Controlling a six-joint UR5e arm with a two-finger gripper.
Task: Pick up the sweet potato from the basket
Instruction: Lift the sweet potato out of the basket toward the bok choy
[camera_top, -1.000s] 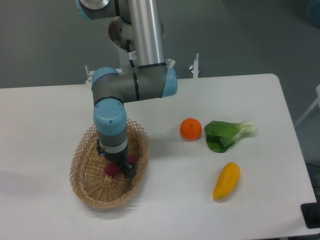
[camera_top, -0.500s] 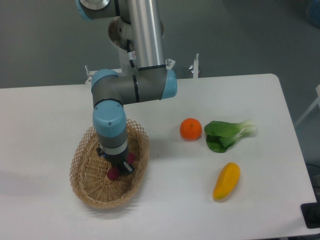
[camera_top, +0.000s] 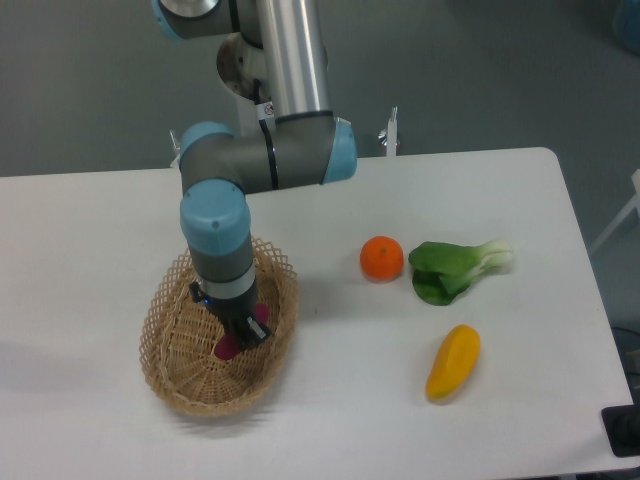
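Bright, even overhead light; soft faint shadows, slight overall blur.

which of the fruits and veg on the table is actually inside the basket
Only the sweet potato, the small magenta tuber at the gripper, is in the basket. The orange, the bok choy and the yellow-orange fruit lie on the bare table.

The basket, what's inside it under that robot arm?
Inside the basket a magenta sweet potato shows at the gripper, with bare wicker around it. The arm covers the far part of the basket, so anything there is hidden.
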